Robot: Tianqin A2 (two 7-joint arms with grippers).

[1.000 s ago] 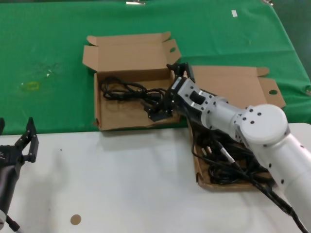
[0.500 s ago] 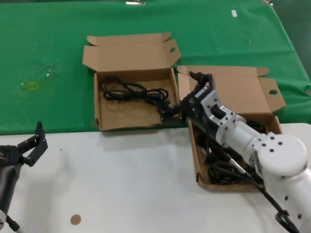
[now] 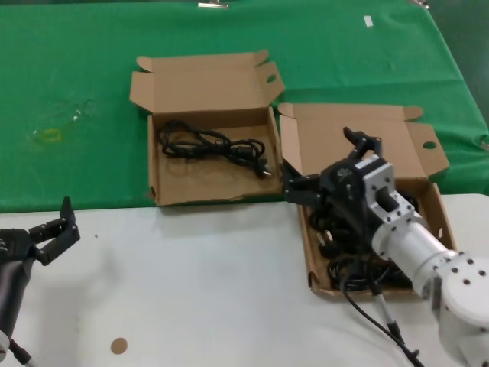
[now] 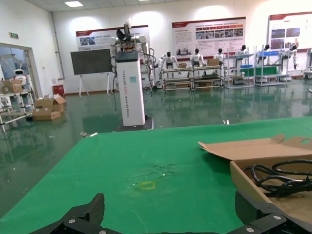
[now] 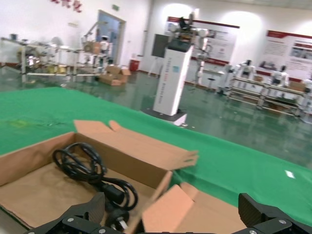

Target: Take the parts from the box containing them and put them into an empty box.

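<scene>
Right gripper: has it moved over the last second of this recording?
Yes. The right gripper, open and empty, has pulled back from inside the left box, where a cord now lies, to the edge of the right box.

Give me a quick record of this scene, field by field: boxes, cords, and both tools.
left box: wider cardboard box, lid open, one black cord inside
right box: longer cardboard box, lid open, several black cords inside
right tool: right tool open, empty, above the right box's far-left end
left tool: left tool open, parked over the white table
</scene>
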